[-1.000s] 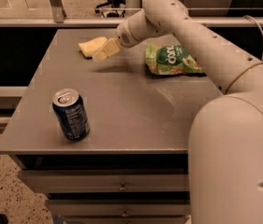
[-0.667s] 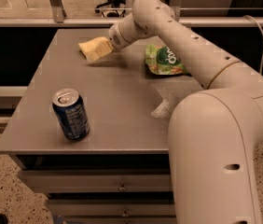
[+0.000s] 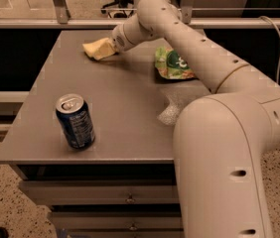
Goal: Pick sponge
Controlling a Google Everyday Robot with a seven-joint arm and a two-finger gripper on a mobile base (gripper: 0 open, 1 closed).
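The robot's arm (image 3: 219, 148) fills the right side of the view. Its thick cream base rises in the foreground, and its long upper segment reaches away across the table toward the far left corner.

The table (image 3: 125, 108) is a grey, flat-topped cabinet with drawers (image 3: 100, 198) under its front edge. It stands on a speckled floor (image 3: 1, 202), with a metal rail (image 3: 45, 23) running behind it.

A green snack bag (image 3: 172, 63) lies flat on the far right part of the tabletop, partly under the arm's upper segment.

A blue drink can (image 3: 75, 121) stands upright near the front left edge, well apart from everything else on the table.

The sponge (image 3: 95, 48) is a small pale yellow block lying on the tabletop near the far left corner. It is to the left of the snack bag and well beyond the can.

The gripper (image 3: 109, 47) is at the end of the arm, down at table height, right against the right side of the sponge. Its pale tip blends into the sponge there. The gripper is partly open and closing, but it cannot be told whether it has hold of the sponge.
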